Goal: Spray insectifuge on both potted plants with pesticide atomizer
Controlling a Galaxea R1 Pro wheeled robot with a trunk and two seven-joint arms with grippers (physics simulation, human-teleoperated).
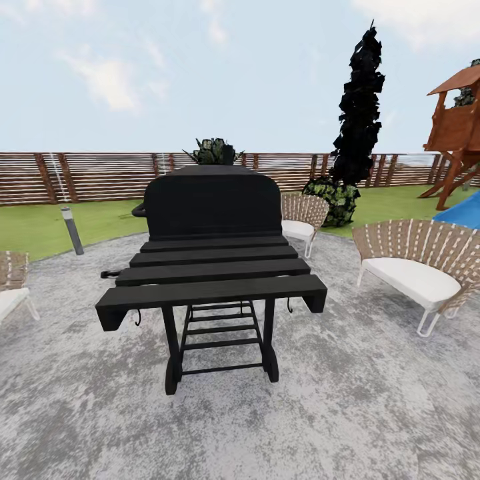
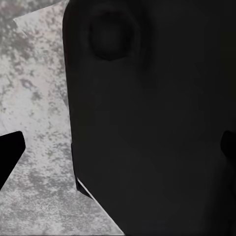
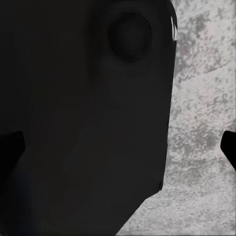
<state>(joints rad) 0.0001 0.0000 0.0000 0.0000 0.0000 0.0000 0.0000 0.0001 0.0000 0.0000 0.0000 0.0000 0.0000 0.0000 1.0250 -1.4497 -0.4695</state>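
I am on the garden's round grey paved patio [image 1: 373, 400], with green lawn [image 1: 40, 227] and a brown slatted fence [image 1: 100, 175] beyond it. The pesticide atomizer and the potted plants are out of view. In the left wrist view my left gripper [image 2: 118, 150] is open, its dark fingertips [image 2: 10, 155] far apart at the picture's edges, with a dark robot panel [image 2: 147, 123] and paving behind. My right gripper [image 3: 118, 147] is open the same way over a dark panel [image 3: 83, 123], with nothing between its fingertips [image 3: 229, 147].
A black slatted grill cart [image 1: 212, 267] stands directly ahead on the patio. Woven chairs sit at the right [image 1: 417, 267], behind the grill [image 1: 303, 217] and at the left edge [image 1: 10, 283]. A grey bollard lamp [image 1: 71, 230], a tall dark tree [image 1: 360, 107] and a wooden playhouse [image 1: 459, 120] stand further off.
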